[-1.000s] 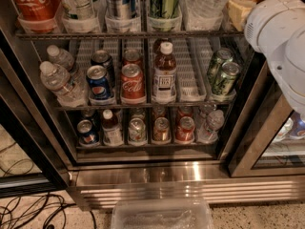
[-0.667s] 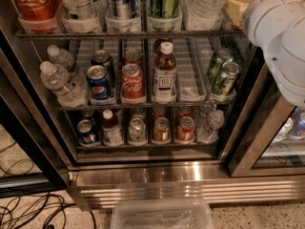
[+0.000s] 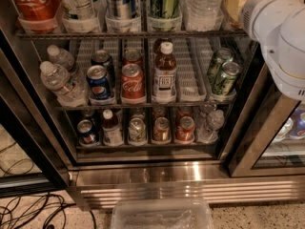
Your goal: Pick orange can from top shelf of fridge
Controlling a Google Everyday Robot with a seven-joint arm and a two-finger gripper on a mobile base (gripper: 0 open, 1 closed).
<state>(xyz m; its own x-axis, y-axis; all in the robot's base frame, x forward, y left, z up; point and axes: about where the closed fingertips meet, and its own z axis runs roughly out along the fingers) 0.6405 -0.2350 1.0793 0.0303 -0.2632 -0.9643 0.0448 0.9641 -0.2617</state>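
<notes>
The white robot arm (image 3: pixel 279 32) fills the upper right of the frame, its bulky rounded housing in front of the right end of the top shelf (image 3: pixel 133 34). The end effector is hidden behind that housing, so I cannot tell whether it is spread or pressed together. The orange can (image 3: pixel 234 6) shows only as a pale gold-tan shape at the far right of the top shelf, just right of a clear water bottle (image 3: pixel 202 4). Its right side is covered by the arm. Further left along the same shelf stand a green-and-white can (image 3: pixel 164 4), two more cans whose labels are hard to read, and a large red Coca-Cola can (image 3: pixel 33 4) in the upper left corner, each seated in a clear plastic cup-like tray. On the rack below, in white ribbed lanes, are water bottles (image 3: pixel 59 82) leaning at the left, a blue can (image 3: pixel 99 82), a smaller red Coca-Cola can (image 3: pixel 132 82), a brown bottle with a white cap (image 3: pixel 165 73) and a pair of green cans (image 3: pixel 224 75) at the right. The lowest rack holds a row of small cans and bottles (image 3: pixel 157 128). The fridge (image 3: pixel 143 175) has a stainless steel frame and a grilled base along the bottom. A clear plastic bin (image 3: pixel 162 216) sits on the speckled floor at the bottom centre, and dark cables (image 3: pixel 28 211) lie at the lower left.
</notes>
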